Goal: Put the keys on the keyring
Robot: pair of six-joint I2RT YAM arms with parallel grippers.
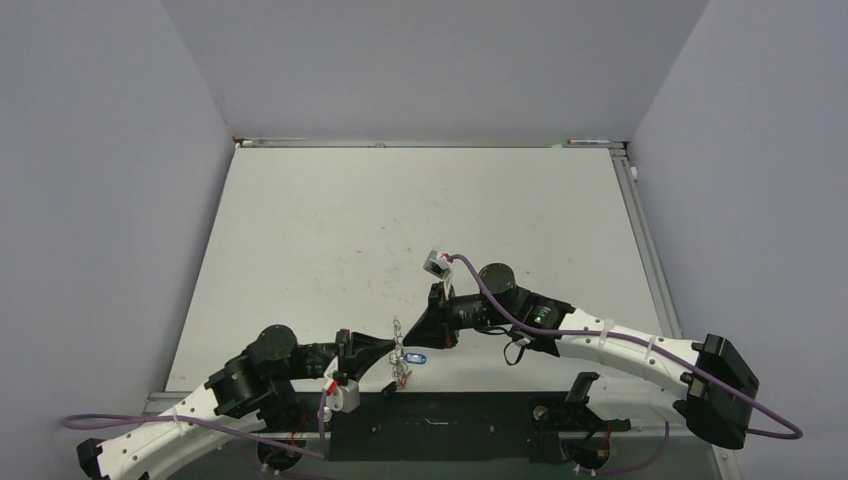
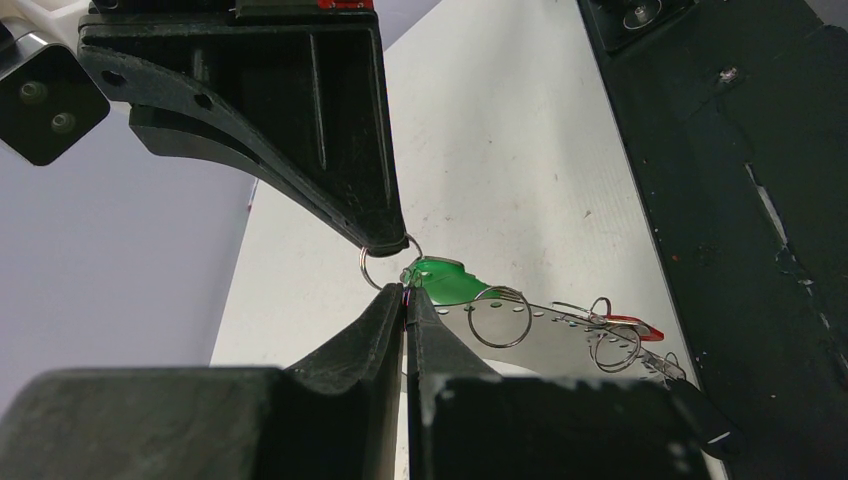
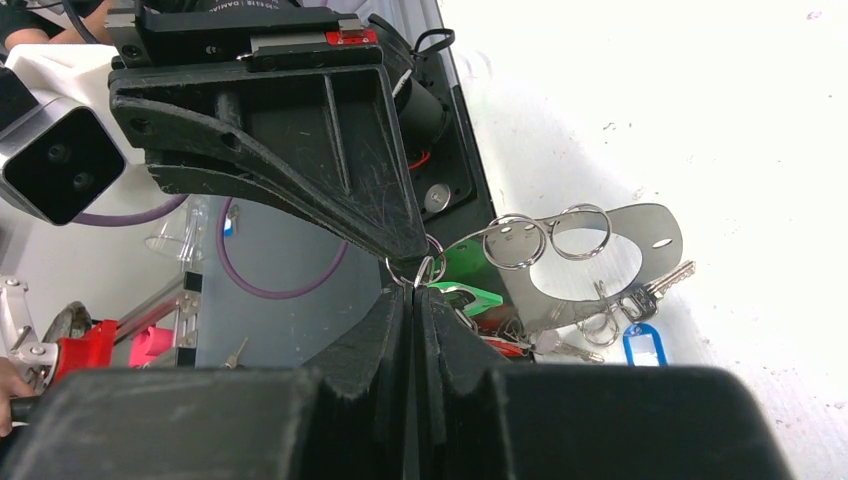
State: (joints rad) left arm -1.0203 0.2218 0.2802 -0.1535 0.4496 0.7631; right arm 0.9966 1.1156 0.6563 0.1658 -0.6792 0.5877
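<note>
**Left claw (image 2: 405, 298) and right claw (image 3: 412, 298) pinch one split ring (image 2: 387, 263)**

The keyring (image 2: 555, 335) shows as a flat, curved silver band with small holes and several split rings along its rim. It stretches away from the claws' tips. A green tag (image 2: 447, 281) sits just beside the pinched ring. A red tag (image 2: 632, 326) hangs further along the band. A blue tag (image 3: 640, 343) and the small silver keys (image 3: 665, 281) cluster near the claws. Both claws are fully closed, tip to tip, each gripping the same small ring from opposite sides. The whole cluster sits between the two arms at the near edge of the white counter (image 1: 400, 220).
</note>
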